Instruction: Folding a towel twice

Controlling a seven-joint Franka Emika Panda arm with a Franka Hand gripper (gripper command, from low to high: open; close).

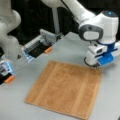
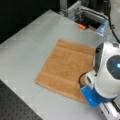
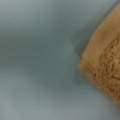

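The orange-brown towel [image 1: 65,88] lies flat and unfolded on the grey table [image 1: 62,55], seen in both front views, with its two smoother bands showing. My gripper [image 1: 95,65] is down at the towel's corner toward a front view's upper right, touching or just above it. In a front view the towel [image 2: 67,65] is partly covered at its lower right by the white arm [image 2: 107,72], which hides the fingers. The wrist view shows only that towel corner [image 3: 105,62] close up at the right, over bare table [image 3: 37,62]; no fingers show there.
A metal fixture [image 1: 41,45] with an orange piece [image 1: 48,50] stands behind the towel; it also shows in a front view as the fixture [image 2: 85,15]. Another white arm [image 1: 7,30] and a blue-lit device [image 1: 6,70] stand at the left. A black perforated board [image 2: 15,105] borders the table.
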